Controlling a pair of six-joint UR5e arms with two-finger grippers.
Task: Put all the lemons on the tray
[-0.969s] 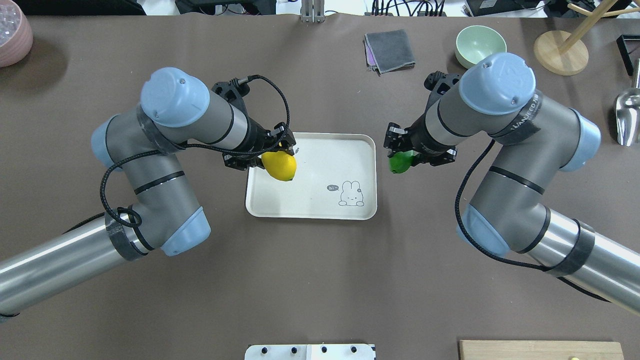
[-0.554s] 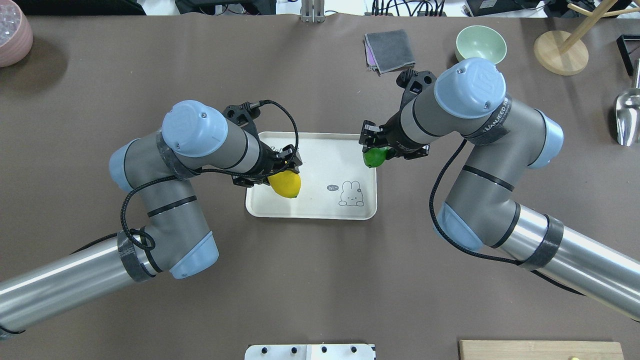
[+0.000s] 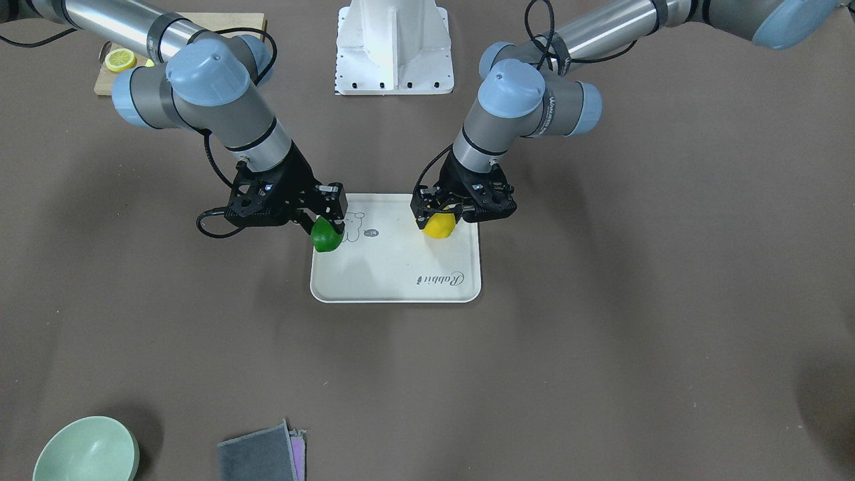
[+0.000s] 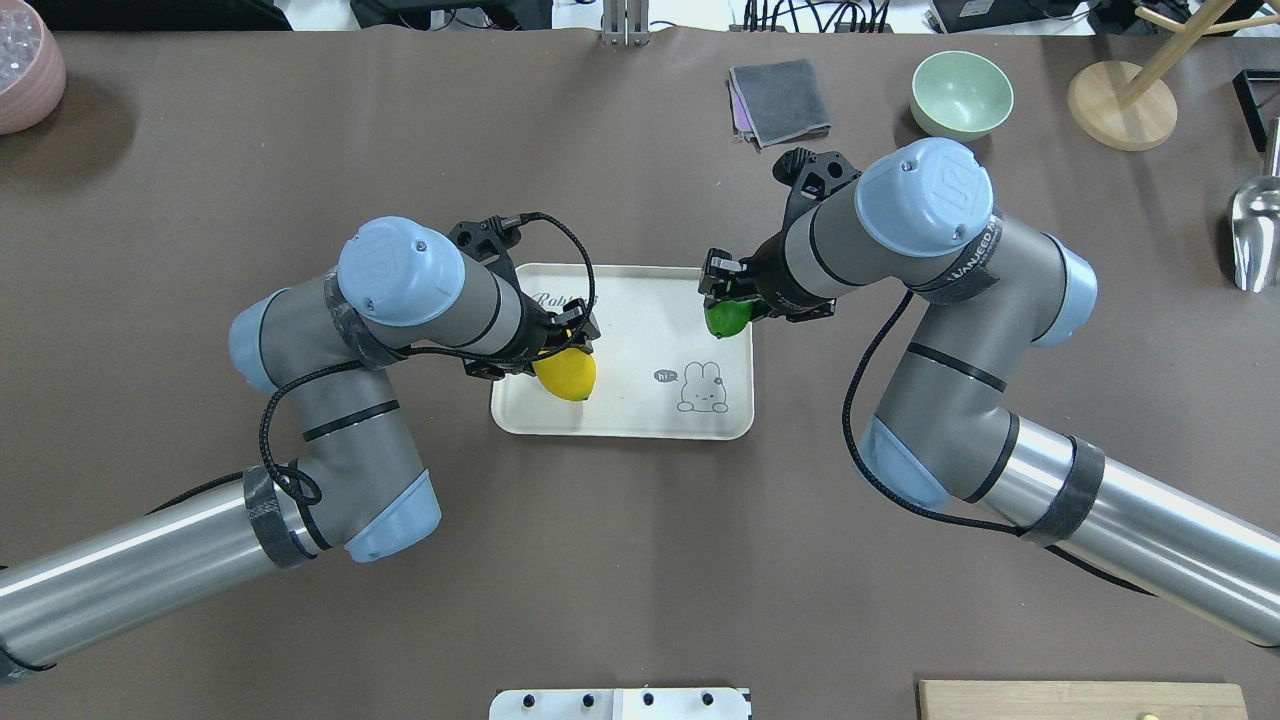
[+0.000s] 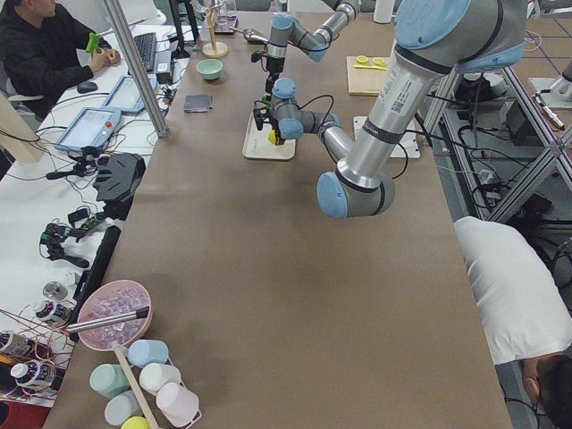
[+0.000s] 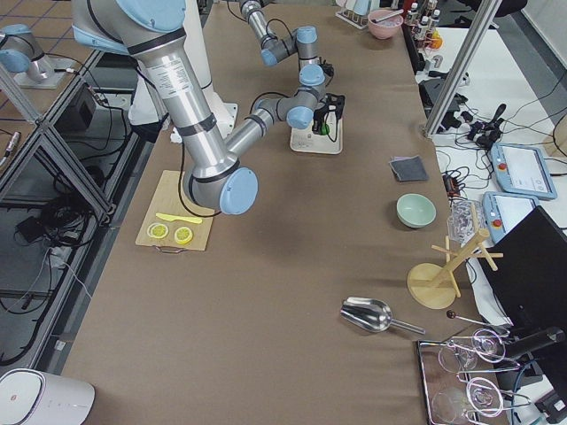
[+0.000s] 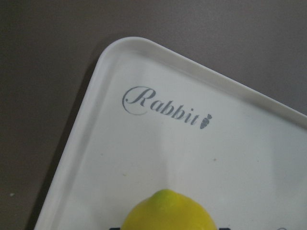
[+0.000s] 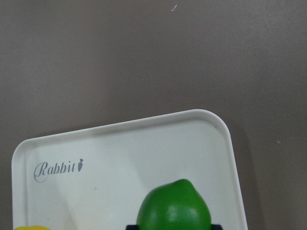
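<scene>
The cream-white tray (image 4: 640,410) (image 3: 394,287) lies mid-table with a rabbit drawing and "Rabbit" script. My left gripper (image 4: 560,352) (image 3: 442,215) is shut on the yellow lemon (image 4: 565,375) (image 3: 439,226) and holds it over the tray's left side. The yellow lemon also shows in the left wrist view (image 7: 168,211). My right gripper (image 4: 728,298) (image 3: 320,224) is shut on the green lemon (image 4: 726,317) (image 3: 326,235) over the tray's right rim. The green lemon also shows in the right wrist view (image 8: 173,206), above the tray (image 8: 115,158).
A grey cloth (image 4: 779,101) and a green bowl (image 4: 961,92) lie at the far right. A wooden stand (image 4: 1121,104) and a metal scoop (image 4: 1256,232) are further right. A pink bowl (image 4: 28,66) sits far left. A cutting board (image 3: 113,63) carries lemon slices.
The right arm has moved inward. The left gripper lowered the yellow lemon over the tray; the right gripper brought the green lemon from beside the tray to over its right rim.
</scene>
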